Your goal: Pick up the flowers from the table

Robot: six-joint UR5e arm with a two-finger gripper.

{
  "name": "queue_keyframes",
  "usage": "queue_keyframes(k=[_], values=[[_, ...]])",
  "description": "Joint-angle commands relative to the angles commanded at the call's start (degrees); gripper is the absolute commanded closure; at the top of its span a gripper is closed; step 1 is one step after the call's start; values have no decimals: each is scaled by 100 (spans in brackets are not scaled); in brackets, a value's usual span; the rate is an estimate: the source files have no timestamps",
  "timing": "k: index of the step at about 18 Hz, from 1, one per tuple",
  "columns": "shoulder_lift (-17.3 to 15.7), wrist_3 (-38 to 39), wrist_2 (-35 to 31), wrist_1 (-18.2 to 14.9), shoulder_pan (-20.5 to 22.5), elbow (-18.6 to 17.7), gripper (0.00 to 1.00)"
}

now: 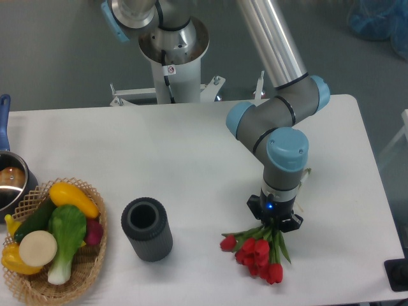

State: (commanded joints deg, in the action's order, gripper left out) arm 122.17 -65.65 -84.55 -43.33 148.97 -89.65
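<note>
The flowers [256, 251], a small bunch of red tulip buds with green stems and leaves, lie on the white table [191, 146] near its front edge, right of centre. The buds fan out to the lower left. My gripper [275, 221] points straight down over the stems, just above the buds. Its black body hides the fingers and the middle of the stems, so I cannot see whether the jaws are closed on them. A thin stem end shows beside the wrist [307, 172].
A dark upright cylinder [147, 229] stands left of the flowers. A wicker basket of produce [54, 239] sits at the front left corner. A pot with a blue handle [9, 178] is at the left edge. The robot base [172, 51] is behind the table.
</note>
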Motion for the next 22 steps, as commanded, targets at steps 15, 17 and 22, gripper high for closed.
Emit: queue_keyframes(k=[15,17,22], values=[[-106,-35,-140,-2073,124,1520,100],[-97,-123,-255,-2153,106,1565,100],[-141,-264,-360,-2268,97,1556,100]])
